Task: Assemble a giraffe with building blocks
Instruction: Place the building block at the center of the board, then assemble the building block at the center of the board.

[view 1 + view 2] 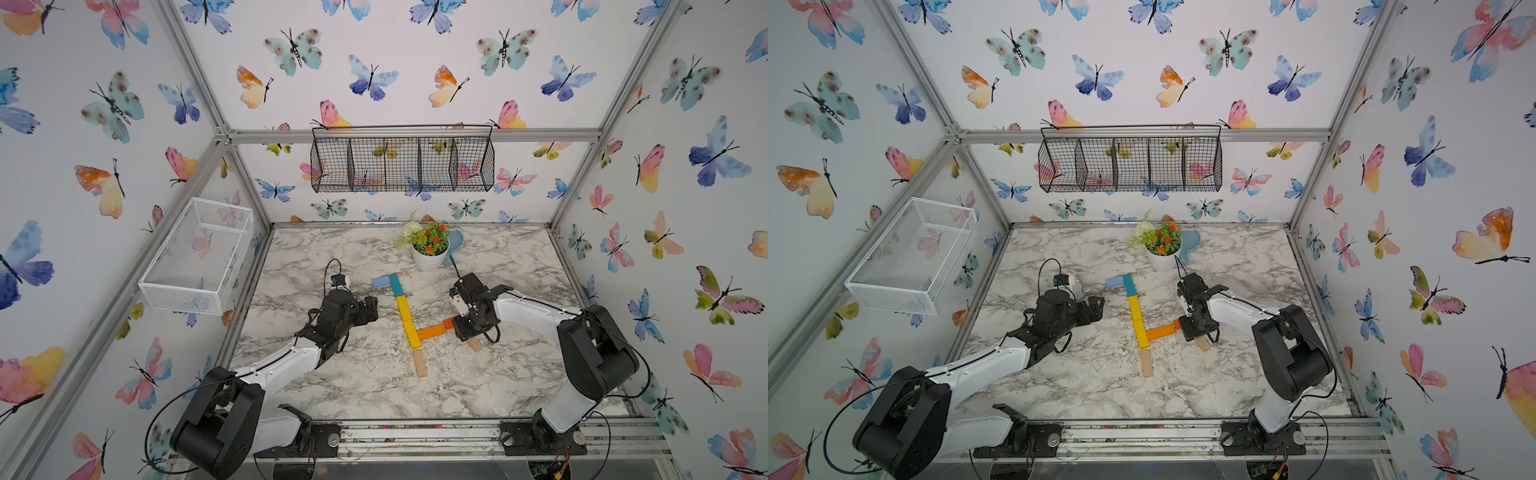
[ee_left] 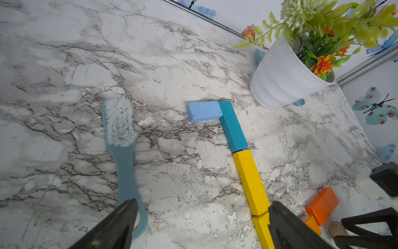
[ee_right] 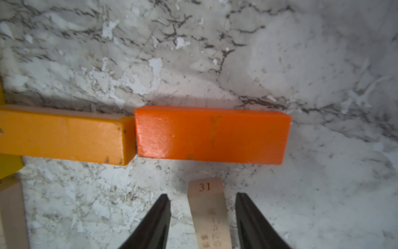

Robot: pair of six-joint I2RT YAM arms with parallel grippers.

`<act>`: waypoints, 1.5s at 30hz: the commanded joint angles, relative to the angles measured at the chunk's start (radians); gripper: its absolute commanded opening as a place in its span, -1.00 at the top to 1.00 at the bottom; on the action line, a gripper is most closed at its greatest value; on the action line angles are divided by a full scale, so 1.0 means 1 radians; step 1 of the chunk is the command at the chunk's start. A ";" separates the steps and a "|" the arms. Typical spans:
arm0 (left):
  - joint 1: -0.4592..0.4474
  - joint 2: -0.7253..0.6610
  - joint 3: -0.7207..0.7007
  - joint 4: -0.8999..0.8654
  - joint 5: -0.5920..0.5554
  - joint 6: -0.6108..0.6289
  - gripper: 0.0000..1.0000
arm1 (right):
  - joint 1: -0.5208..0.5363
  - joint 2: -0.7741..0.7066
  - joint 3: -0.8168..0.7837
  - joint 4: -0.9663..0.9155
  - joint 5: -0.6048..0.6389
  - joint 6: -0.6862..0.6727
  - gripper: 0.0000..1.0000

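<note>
The marble worktop is boxed in by aluminium frame rails at the back and sides, with both arm bases along the front edge. The giraffe lies flat near the middle. Its light-blue block touches the side of the teal block. Two yellow blocks run end to end below that. A lighter orange block and a darker orange block branch off sideways with a tight seam. One plain-wood leg reaches toward the front. A broad band of marble separates that leg from the front edge, and more open marble lies in the back left corner behind the left arm. The right end effector points down over the second plain-wood block. Its fingers are parted, marble shows on each side of the wood, and it grips nothing. The block's end, stamped 31, sits just short of the darker orange block. The left end effector hovers beside the neck, spread wide and holding nothing, and a pale-teal brush lies by one finger. A white pot near the back rail holds green fronds and orange flowers. Only wallpaper shows through the divided black wire basket on the back wall and the white mesh basket on the left wall.
</note>
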State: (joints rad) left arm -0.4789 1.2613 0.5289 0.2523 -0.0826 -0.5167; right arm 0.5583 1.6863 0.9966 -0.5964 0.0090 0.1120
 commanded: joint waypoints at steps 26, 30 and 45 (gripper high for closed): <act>0.000 -0.022 -0.007 0.016 0.007 0.017 -0.97 | 0.026 0.017 0.010 -0.066 0.035 0.011 0.02; 0.000 -0.026 -0.006 0.015 0.005 0.018 -0.97 | 0.028 0.021 0.014 -0.068 0.047 0.008 0.19; 0.000 -0.025 -0.008 0.018 0.005 0.023 -0.97 | 0.029 0.061 0.050 -0.079 0.086 -0.020 0.82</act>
State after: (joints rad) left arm -0.4789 1.2545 0.5289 0.2581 -0.0822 -0.5114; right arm 0.5823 1.7061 1.0130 -0.6445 0.0772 0.1047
